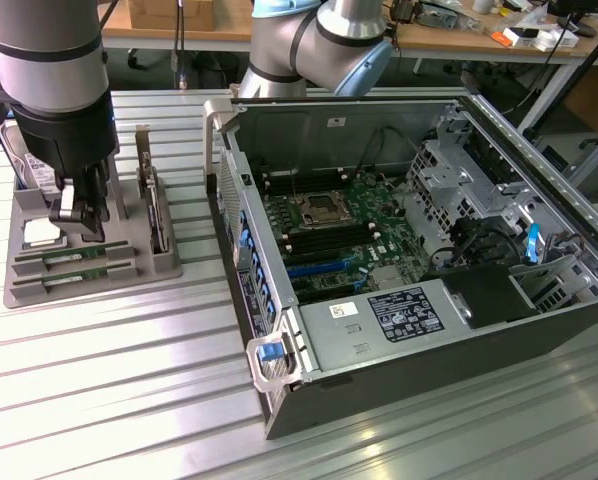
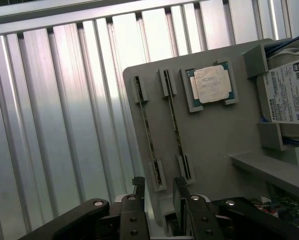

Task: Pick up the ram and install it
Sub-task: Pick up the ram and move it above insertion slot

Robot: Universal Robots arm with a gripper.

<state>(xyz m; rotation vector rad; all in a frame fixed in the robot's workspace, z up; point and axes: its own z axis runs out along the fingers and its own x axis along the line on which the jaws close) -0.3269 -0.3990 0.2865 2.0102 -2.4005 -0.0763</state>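
Fingers partly open and empty, the gripper (image 1: 79, 222) hovered over the gray tray (image 1: 164, 265). The wrist view showed the ram (image 2: 148, 132) edge-on in its slot near a chip (image 2: 211, 84); the exterior view, the open computer (image 1: 339, 230).

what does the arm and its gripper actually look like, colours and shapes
The robot arm is built of thick silver-grey cylindrical tubes, with pale blue caps on its joints and a matte black housing at the wrist end. The black two-finger gripper has narrow flat fingers on hinged black link bars dotted with round silver screws.
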